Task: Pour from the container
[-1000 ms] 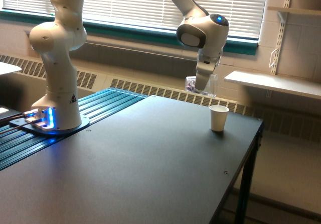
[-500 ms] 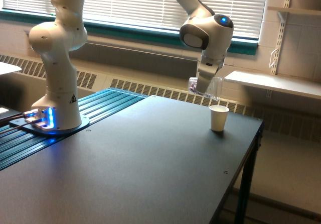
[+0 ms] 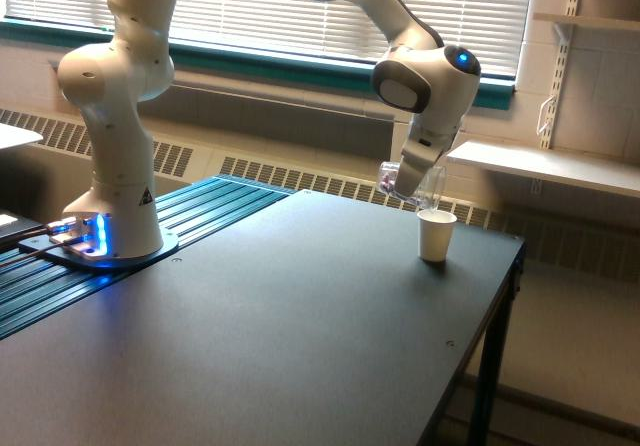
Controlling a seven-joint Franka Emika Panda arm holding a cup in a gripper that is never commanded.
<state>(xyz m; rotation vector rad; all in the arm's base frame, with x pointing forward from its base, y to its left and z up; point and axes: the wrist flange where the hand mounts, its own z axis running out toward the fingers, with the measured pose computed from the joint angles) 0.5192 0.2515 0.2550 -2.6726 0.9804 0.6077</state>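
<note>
A small clear plastic cup, tilted with purplish bits inside, is clamped in the white gripper just above a white paper cup at the dark table's far right.

Dark matte table fills lower and middle frame, far edge running from upper centre toward right, right edge dropping to dark metal leg at lower right. White paper cup stands upright on table near far right corner, right of centre frame. Ribbed teal-blue panel lies along table's left side. On panel, at left of frame, sits white robot base with blue glow at its foot.
</note>
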